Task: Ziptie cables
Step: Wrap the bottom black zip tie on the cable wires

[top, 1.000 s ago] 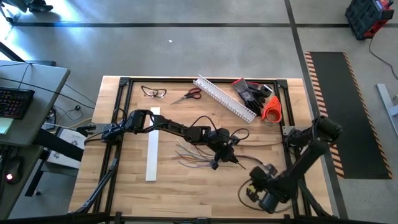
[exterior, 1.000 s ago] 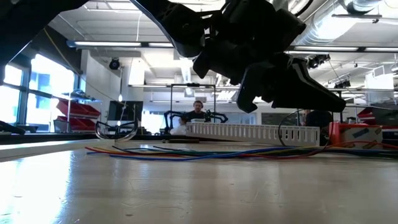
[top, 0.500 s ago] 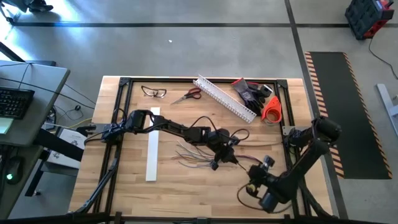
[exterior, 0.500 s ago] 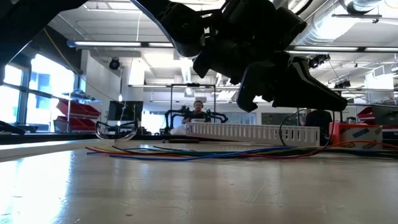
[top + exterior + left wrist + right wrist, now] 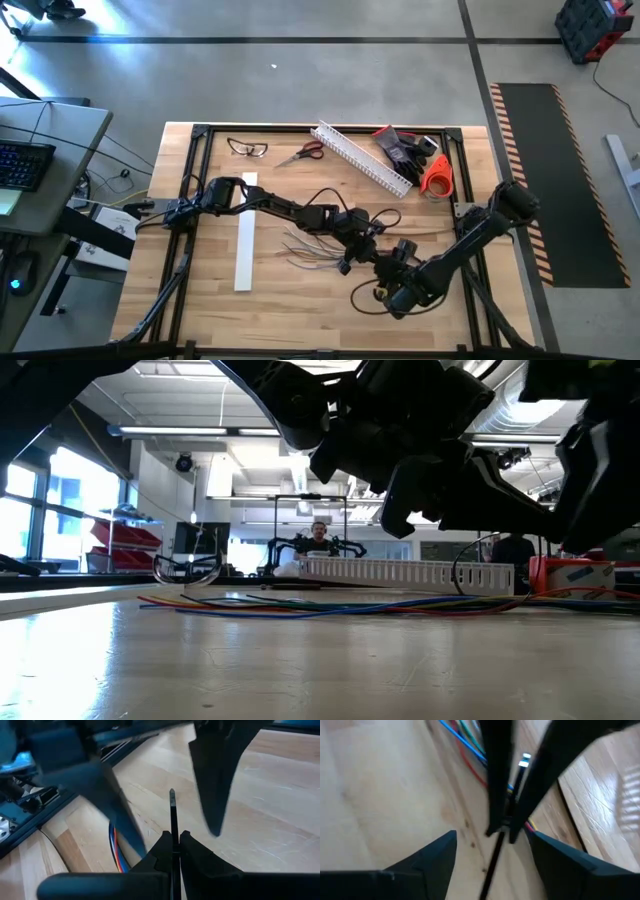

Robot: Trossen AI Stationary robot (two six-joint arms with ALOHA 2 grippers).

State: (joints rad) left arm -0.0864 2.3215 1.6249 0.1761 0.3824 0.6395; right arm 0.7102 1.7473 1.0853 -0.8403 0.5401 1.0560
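Observation:
The cables (image 5: pixel 310 250), thin limp wires of several colours, lie loose on the wooden table's middle, and also show in the low view (image 5: pixel 330 607). Just to their right, my left gripper (image 5: pixel 370 255) is shut on a thin dark ziptie (image 5: pixel 172 815). My right gripper (image 5: pixel 386 266) has come up from the near right and is open. Its two fingers (image 5: pixel 437 855) stand on either side of the ziptie's free length (image 5: pixel 495 860) without touching it. In the left wrist view they loom as two dark blades (image 5: pixel 215 780) flanking the strip. My left gripper pinches the ziptie between its two fingertips (image 5: pixel 172 840). The fingers slant down from the table's left, and the strip runs on along their line, out past them. The ziptie is straight and held clear of the table.
A white slotted channel (image 5: pixel 362 158) lies at the far middle, with scissors (image 5: pixel 303 153) and safety glasses (image 5: pixel 247 148) to its left. Black gloves (image 5: pixel 405 148) and an orange tape roll (image 5: pixel 436 175) sit far right. A white strip (image 5: pixel 245 245) lies left. A person (image 5: pixel 318 535) sits beyond the table.
My right gripper has swung from the table's near right toward the left and a little farther in, up to my left gripper's tip, rolling as it went. It now shows at the low view's right edge. My left gripper and the ziptie have kept still.

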